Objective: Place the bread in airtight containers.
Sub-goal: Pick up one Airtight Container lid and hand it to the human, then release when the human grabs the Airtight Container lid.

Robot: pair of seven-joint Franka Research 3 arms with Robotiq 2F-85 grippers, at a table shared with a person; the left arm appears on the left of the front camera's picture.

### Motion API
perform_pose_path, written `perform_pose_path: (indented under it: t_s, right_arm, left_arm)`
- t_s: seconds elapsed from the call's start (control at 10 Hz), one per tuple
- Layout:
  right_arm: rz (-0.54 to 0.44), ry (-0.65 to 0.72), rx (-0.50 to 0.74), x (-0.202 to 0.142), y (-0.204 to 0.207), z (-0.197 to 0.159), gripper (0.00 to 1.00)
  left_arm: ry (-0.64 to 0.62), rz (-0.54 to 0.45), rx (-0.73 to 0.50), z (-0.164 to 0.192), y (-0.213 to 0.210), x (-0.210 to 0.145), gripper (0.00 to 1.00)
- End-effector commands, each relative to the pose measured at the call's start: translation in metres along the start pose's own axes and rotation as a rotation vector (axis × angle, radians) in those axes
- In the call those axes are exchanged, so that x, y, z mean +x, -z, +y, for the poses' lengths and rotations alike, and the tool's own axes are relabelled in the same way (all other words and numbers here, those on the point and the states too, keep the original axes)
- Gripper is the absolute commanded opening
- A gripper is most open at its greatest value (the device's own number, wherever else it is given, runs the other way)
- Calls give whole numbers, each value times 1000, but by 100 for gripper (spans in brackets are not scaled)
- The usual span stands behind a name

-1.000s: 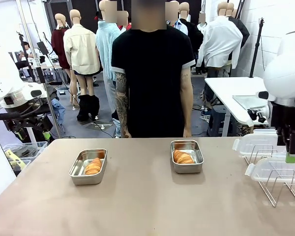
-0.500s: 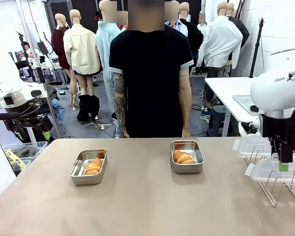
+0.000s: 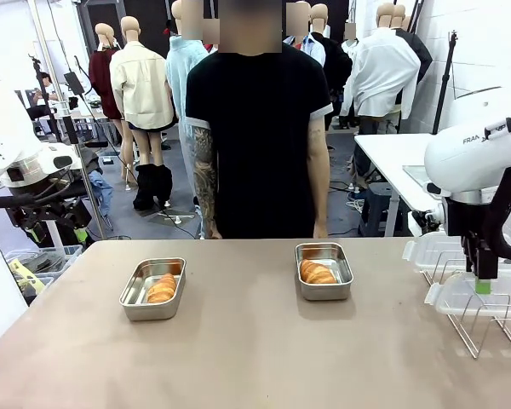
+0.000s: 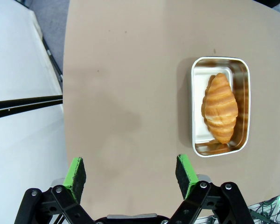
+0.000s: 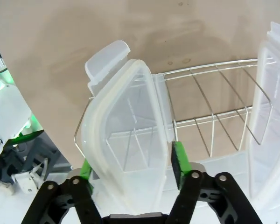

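Tan table [image 3: 238, 358]: croissants [image 3: 161, 288] sit in steel pans [image 3: 134, 298], left of wire rack [image 5: 214, 116]; lidding step. My right pincer [image 5: 131, 161] straddles a racked clear lid [image 5: 130, 112], clamp uncertain; my left pincer [image 4: 130, 170] gapes. Next: squeeze, lift straight.

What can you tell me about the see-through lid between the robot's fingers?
It is a clear plastic lid, rectangular with rounded corners, a thicker whitish rim and a flap at its upper end. It stands on edge, leaning, in a wire rack on the tan table. A second clear lid stands farther along the rack, apart from it. The right arm's green-padded fingers straddle it, one at each long edge; whether they press it yet I cannot tell.
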State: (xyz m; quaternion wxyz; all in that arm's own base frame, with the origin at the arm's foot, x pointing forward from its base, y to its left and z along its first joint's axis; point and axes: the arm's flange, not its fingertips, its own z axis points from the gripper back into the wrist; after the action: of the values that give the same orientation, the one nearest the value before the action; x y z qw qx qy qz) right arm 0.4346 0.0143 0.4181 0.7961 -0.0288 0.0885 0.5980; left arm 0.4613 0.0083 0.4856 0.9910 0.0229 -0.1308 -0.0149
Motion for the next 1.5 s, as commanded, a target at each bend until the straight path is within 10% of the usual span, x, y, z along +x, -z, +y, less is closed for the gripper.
perform_pose_path:
  t_s: [0.0, 0.1, 1.4]
  right_arm:
    - [-18, 40, 9, 2, -1, -3, 20]
    - [-12, 43, 9, 2, -2, -2, 0]
    - [9, 11, -2, 3, -8, -5, 0]
  left_arm:
    - [-16, 0, 8, 0, 0, -2, 100]
    - [-16, 0, 8, 0, 0, -2, 100]
    - [-16, 0, 8, 0, 0, -2, 100]
